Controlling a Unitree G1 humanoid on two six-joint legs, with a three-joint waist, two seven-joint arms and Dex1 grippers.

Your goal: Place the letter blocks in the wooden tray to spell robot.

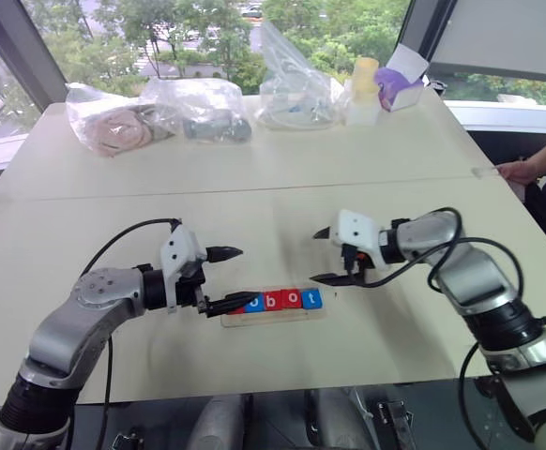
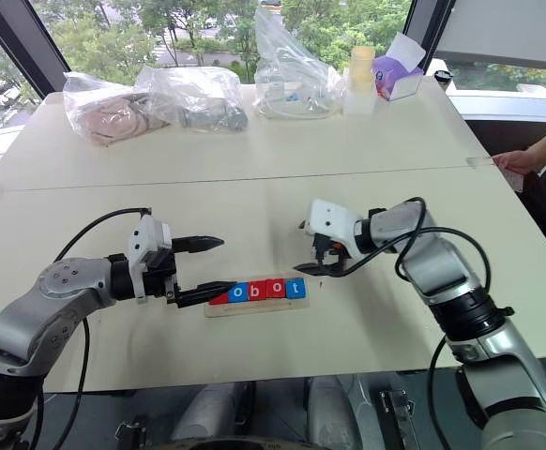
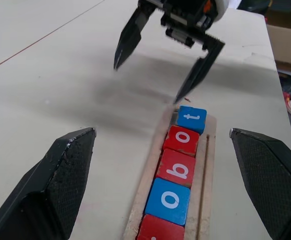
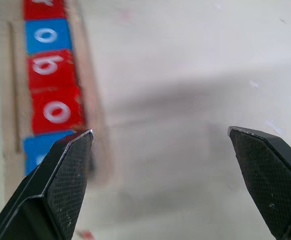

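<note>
Left eye view: the long pale wooden tray (image 1: 271, 314) lies on the cream table (image 1: 254, 216), holding the red and blue square letter blocks (image 1: 282, 300) in a row. The left gripper (image 1: 224, 278) hovers at the tray's left end, fingers apart and empty; the right gripper (image 1: 326, 255) hangs just past its right end, likewise spread.

Right eye view: same layout; clear plastic bags (image 2: 198, 98) sit well apart at the far edge.

Left wrist view: blocks reading o, b, o, t sit slightly uneven, a red one nearest.

Right wrist view: the tray (image 4: 88, 90) lies beside one finger (image 4: 60, 180). A careless sweep from either gripper could knock the row askew.
</note>
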